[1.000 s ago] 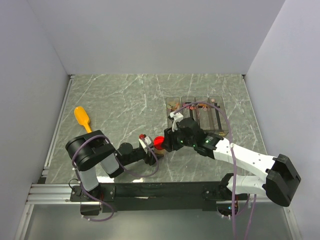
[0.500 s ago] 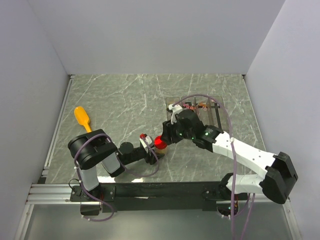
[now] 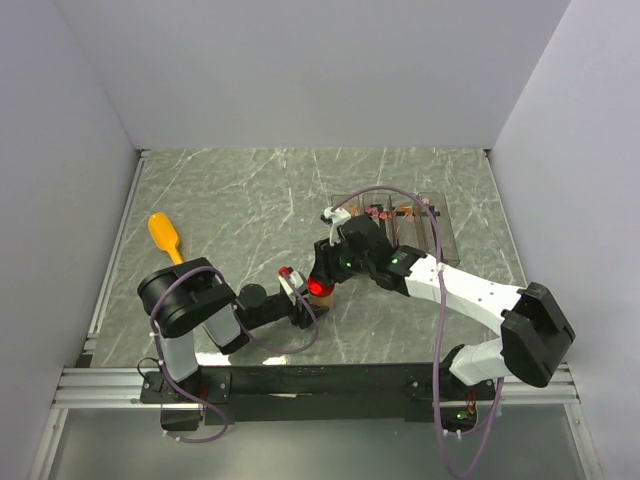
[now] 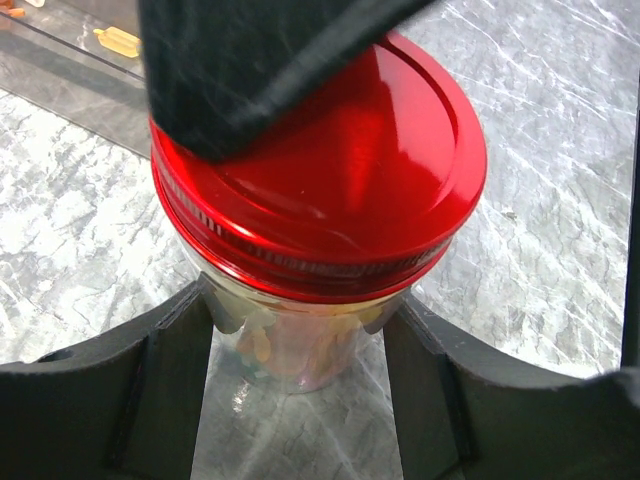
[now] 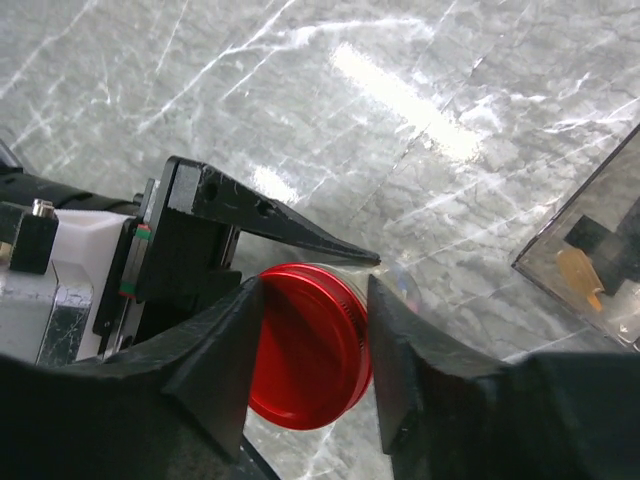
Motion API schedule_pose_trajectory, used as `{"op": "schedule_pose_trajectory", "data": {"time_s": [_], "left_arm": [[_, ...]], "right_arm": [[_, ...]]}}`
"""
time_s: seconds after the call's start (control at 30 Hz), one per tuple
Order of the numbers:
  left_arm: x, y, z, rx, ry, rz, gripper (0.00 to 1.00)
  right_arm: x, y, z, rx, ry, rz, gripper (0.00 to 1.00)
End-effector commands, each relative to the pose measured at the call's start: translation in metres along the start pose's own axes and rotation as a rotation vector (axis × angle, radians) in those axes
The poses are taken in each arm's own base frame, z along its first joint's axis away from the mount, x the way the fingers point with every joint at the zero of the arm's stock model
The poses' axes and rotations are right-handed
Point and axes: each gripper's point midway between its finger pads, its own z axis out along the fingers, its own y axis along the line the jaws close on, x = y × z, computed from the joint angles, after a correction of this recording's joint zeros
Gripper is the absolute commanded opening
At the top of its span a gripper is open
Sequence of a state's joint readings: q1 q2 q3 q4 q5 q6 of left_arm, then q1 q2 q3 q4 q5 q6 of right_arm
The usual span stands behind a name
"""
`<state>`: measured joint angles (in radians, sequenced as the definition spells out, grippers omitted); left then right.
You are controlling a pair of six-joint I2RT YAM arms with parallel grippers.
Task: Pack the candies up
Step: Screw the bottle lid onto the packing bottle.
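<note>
Left wrist view: left gripper (image 4: 300, 325) clamped round glass jar (image 4: 300, 362), candies (image 4: 262, 345) visible inside through glass. Right wrist view: right gripper (image 5: 312, 345) part open at red lid (image 5: 310, 375) atop jar. Top view shows yellow scoop (image 3: 165, 236) far left, clear tray (image 3: 440, 225) behind.

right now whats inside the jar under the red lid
Through the clear jar, pale pink, yellow and orange candies show. The red lid covers the top, so the fill level is hidden.
</note>
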<state>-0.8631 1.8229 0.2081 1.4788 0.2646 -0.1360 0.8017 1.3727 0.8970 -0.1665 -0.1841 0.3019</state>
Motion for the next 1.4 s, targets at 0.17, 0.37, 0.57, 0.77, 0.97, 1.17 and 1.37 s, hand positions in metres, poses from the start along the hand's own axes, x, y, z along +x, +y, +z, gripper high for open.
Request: {"op": "schedule_pose_trajectory", "data": {"time_s": [0.17,0.37,0.57,0.77,0.97,1.17,1.37], "left_arm": [[-0.075,-0.010,-0.003,0.036,-0.319,0.077,0.44],[-0.078,-0.008,-0.008,0.019,-0.326,0.078,0.79],[-0.082,-0.009,-0.013,0.014,-0.336,0.092,1.00],[-0.089,-0.011,-0.018,0.018,-0.356,0.103,0.99],[-0.104,-0.011,-0.034,-0.011,-0.401,0.118,0.99],[-0.105,-0.014,-0.034,0.004,-0.403,0.113,0.99],[-0.105,-0.010,-0.035,-0.018,-0.404,0.116,1.00]], "right_arm": [[0.025,-0.039,-0.002,0.139,0.099,0.024,0.48],[-0.003,-0.022,-0.024,0.092,0.040,-0.013,0.61],[-0.025,-0.014,-0.045,0.081,-0.010,-0.095,0.71],[-0.019,0.000,-0.048,0.049,0.010,-0.203,0.80],[-0.014,0.009,-0.044,0.063,0.032,-0.288,0.91],[-0.009,0.009,-0.033,0.102,0.077,-0.329,0.99],[-0.006,0.015,-0.027,0.101,0.105,-0.349,0.98]]}}
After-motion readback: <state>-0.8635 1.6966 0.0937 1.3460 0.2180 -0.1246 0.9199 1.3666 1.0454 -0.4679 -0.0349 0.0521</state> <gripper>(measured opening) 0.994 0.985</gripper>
